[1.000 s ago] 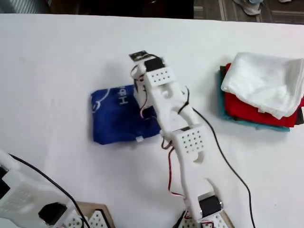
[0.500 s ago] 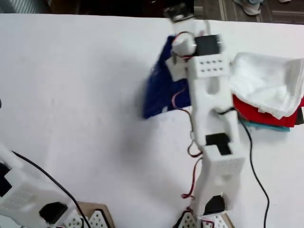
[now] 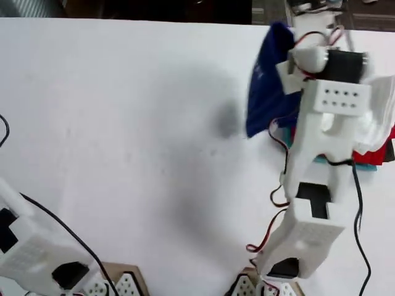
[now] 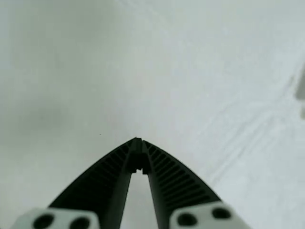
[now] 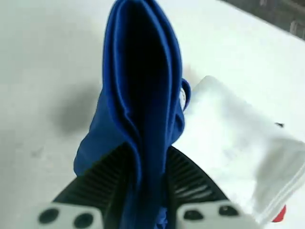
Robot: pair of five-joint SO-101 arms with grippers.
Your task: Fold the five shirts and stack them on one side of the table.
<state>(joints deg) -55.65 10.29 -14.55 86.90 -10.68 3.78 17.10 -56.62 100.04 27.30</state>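
The right claw (image 5: 147,160) is clamped on the folded blue shirt (image 3: 264,92). In the right wrist view its 2 black jaws press in from either side, with the layered blue cloth bunched between them. The shirt hangs from that grip, lifted off the table (image 3: 123,123), near the far edge on the right side. It throws a soft grey shadow (image 3: 227,118) on the white surface next to it.

Just beside the hanging shirt sits the stack of folded ones. A white shirt (image 3: 381,102) lies on top, a red shirt (image 3: 384,140) under it, and a teal edge (image 3: 365,165) peeks out lower down. Most of the pile is hidden behind the right arm (image 3: 315,179) in the high view. From the right wrist view the blue shirt's lower end looks to meet the near corner of the white shirt (image 5: 233,143) (whether they actually touch, I cannot tell).

The left claw (image 4: 137,148) is closed tip to tip with nothing between its jaws. It points at bare table (image 4: 143,57), well apart from the shirts. The left arm (image 3: 28,253) sits at the near left corner of the table in the high view.
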